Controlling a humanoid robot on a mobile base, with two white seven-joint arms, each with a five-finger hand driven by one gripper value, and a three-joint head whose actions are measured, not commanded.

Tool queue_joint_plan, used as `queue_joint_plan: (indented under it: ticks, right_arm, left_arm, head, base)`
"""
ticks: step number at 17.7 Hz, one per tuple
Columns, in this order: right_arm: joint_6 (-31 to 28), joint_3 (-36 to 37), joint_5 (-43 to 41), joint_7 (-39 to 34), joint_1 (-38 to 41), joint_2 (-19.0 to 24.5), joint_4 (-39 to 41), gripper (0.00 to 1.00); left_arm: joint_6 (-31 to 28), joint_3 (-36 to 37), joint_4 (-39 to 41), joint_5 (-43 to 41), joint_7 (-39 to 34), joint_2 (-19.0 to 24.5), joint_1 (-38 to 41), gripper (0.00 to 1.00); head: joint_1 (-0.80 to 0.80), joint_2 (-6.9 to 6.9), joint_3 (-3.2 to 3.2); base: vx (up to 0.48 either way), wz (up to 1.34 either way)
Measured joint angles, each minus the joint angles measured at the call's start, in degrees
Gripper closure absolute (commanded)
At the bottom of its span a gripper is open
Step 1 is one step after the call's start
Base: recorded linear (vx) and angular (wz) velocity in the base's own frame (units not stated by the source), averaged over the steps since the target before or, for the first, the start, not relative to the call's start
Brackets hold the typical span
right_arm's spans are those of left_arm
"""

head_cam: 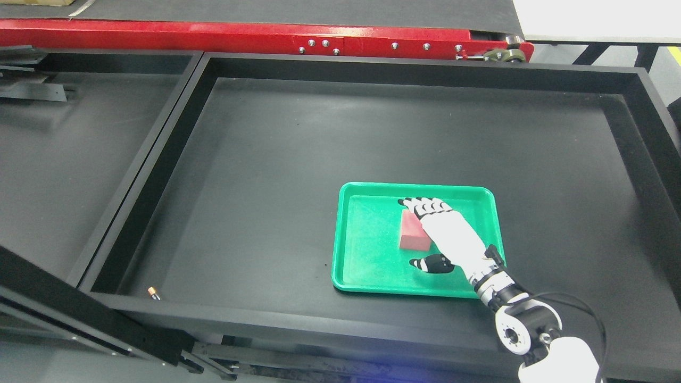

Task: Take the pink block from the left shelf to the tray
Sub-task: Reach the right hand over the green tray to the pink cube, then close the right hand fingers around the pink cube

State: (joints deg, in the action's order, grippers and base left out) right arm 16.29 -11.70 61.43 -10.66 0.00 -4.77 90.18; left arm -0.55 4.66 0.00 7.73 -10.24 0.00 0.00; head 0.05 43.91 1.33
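Observation:
The pink block lies flat inside the green tray, near the tray's middle. My right hand reaches in from the lower right and hovers over the block's right side. Its fingers stretch out past the block's far end, and the thumb is spread apart toward the tray's near edge, clear of the block. The hand is open and grips nothing. The palm hides the block's right edge. The left arm does not show.
The tray sits in a large black bin with raised walls. A second black compartment lies to the left. A small orange-tipped object rests in the bin's near left corner. A red conveyor frame runs along the back.

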Motion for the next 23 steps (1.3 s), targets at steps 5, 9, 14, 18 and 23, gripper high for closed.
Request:
queue_joint_plan:
  ticks: [5, 9, 14, 18, 23]
  right_arm:
    - [0.0, -0.3, -0.1, -0.6, -0.3, -0.2, -1.2, 0.01]
    - [0.0, -0.5, -0.1, -0.9, -1.6, -0.5, -2.4, 0.02]
    - [0.1, -1.2, 0.0, -4.4, -2.4, -1.0, -3.9, 0.04]
    - [0.2, -1.7, 0.0, -5.5, -2.9, -1.3, -5.0, 0.33]
    - [0.0, -2.1, 0.0, -5.6, -3.1, -1.6, -6.0, 0.92]
  left_arm:
    - [0.0, 0.0, 0.0, 0.0, 0.0, 0.0, 0.0, 0.00]
    - [0.0, 0.0, 0.0, 0.0, 0.0, 0.0, 0.0, 0.00]
    - [0.0, 0.0, 0.0, 0.0, 0.0, 0.0, 0.0, 0.00]
    - [0.0, 0.0, 0.0, 0.0, 0.0, 0.0, 0.0, 0.00]
    - [0.0, 0.0, 0.0, 0.0, 0.0, 0.0, 0.0, 0.00]
  head:
    - [0.00, 0.00, 0.00]
    - [0.00, 0.00, 0.00]
    - [0.00, 0.00, 0.00]
    - [0.00, 0.00, 0.00]
    - [0.00, 0.00, 0.00]
  base:
    - [0.085, -0.03]
    - [0.069, -0.01]
    - [0.010, 0.00]
    - [0.000, 0.00]
    - [0.000, 0.00]
